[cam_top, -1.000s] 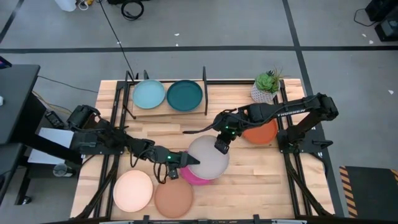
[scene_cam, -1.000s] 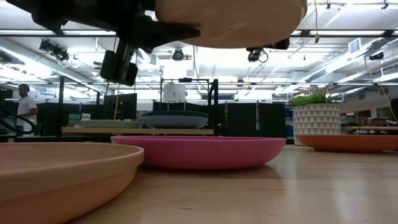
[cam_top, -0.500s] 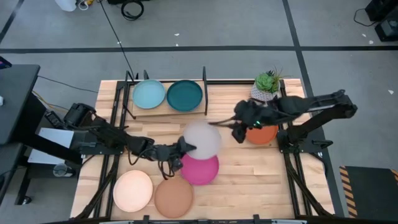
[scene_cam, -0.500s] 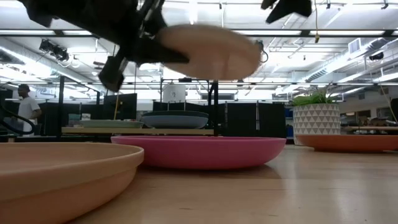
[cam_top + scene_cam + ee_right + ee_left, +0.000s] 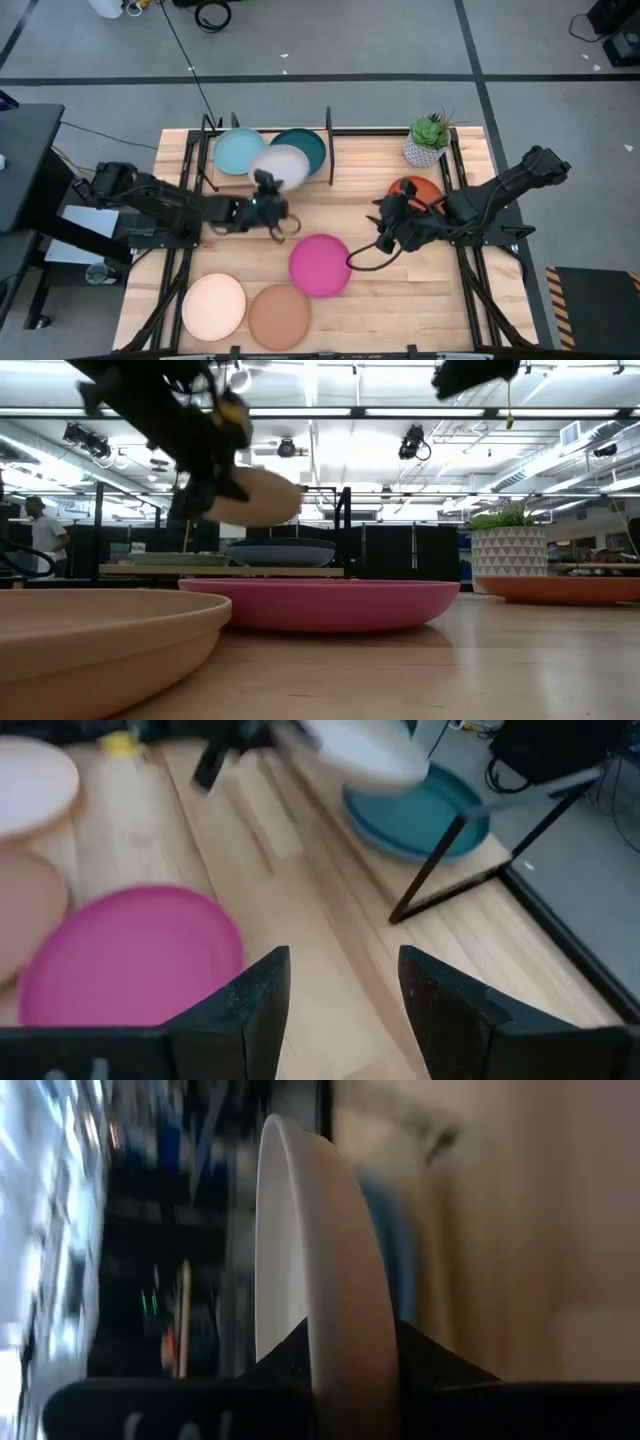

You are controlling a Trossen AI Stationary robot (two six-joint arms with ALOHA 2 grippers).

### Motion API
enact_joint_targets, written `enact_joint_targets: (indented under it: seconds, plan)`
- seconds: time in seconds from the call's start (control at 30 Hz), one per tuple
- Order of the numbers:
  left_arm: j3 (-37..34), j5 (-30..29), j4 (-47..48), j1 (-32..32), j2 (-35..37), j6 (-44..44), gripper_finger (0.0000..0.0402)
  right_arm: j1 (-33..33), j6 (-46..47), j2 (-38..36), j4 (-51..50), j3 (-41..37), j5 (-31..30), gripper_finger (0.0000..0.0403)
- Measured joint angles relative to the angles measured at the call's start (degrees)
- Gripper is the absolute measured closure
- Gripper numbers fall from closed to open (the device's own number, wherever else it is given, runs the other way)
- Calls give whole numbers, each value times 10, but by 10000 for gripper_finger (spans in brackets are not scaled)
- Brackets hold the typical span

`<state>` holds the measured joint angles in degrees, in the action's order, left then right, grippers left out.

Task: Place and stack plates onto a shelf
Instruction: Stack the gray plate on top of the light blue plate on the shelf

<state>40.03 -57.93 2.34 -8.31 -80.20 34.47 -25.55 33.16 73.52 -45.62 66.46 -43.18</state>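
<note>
My left gripper [image 5: 266,196] is shut on the light grey plate [image 5: 281,165], which hovers over the shelf [image 5: 330,158] above the light teal plate [image 5: 237,151] and the dark teal plate [image 5: 306,150]; both teal plates lie flat on the shelf board. My right gripper [image 5: 340,1010] is open and holds nothing, above bare tabletop to the right of the magenta plate [image 5: 320,265]. The orange-red plate [image 5: 418,190] lies partly under the right arm. The cream-peach plate [image 5: 213,305] and the tan plate [image 5: 279,317] rest near the table's near edge. My left gripper pinches the light grey plate by its rim [image 5: 345,1335], one finger [image 5: 280,1370] on each face. The fingers come roughly level from the table's near side. The plate is lifted clear, its far part over the shelf, close to level with a slight tilt [image 5: 255,495].
A potted plant [image 5: 428,140] stands at the table's far right corner. The shelf's black upright bars [image 5: 450,850] rise beside the dark teal plate. A cable loops from the right arm onto the table by the magenta plate. A person stands far off in the room [image 5: 40,525].
My left gripper has carried the light grey plate from above the magenta plate toward the table's far edge, to over the shelf. My right gripper has drawn away from the plate's rim toward the right.
</note>
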Motion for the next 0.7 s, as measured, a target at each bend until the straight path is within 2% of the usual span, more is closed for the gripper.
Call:
enact_joint_targets:
  seconds: [0.17,0.3,0.7]
  plan:
    - [0,-1,86,97,0,-80,343,-10,-4,-2,50,-56,9,209]
    - [0,9,110,160,0,-99,343,-14,-4,-2,71,-79,11,209]
    - [0,29,156,267,0,-99,342,-15,-3,-2,100,-86,31,209]
